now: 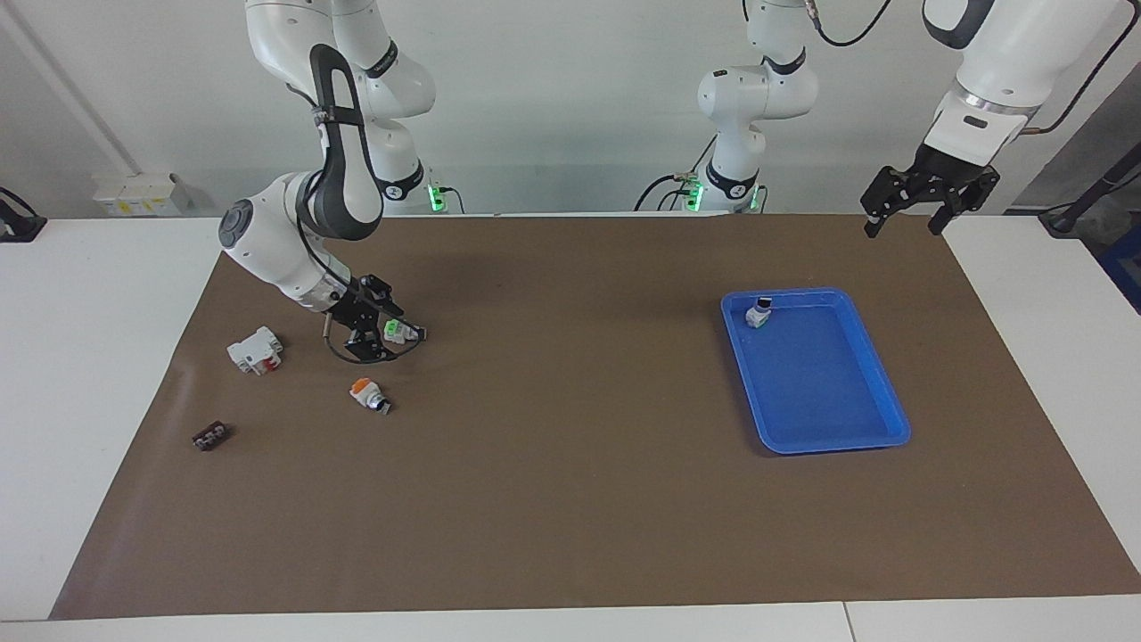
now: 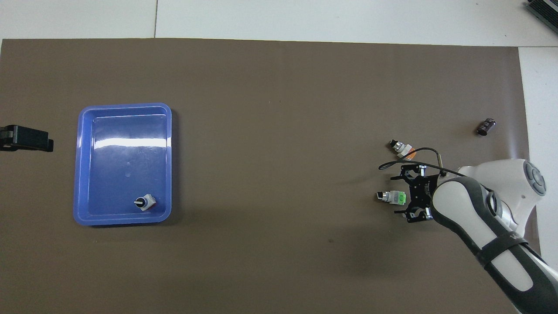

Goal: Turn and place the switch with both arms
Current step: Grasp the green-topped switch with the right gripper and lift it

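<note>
Right gripper (image 2: 407, 197), fingers spread, is sitting low with the small white green-ended switch (image 2: 391, 197) lying at its 9 o'clock in the overhead view; left gripper (image 1: 927, 198) is waiting, spread, raised.

Facing view: camera mounted high across the surface (image 1: 570, 499), looking back at me; both my arm bases show along its top edge, and the whole brown mat (image 1: 570, 401) fits inside it with white margin around.

Overhead view: camera high above my own end, looking forward and steeply down; my right arm (image 2: 492, 218) enters from the bottom corner.

Shared ground: both views hold the mat, the blue tray (image 1: 878, 392) (image 2: 83, 174) and the small parts at my right arm's end. The views are half a turn apart, so sides swap between them.
</note>
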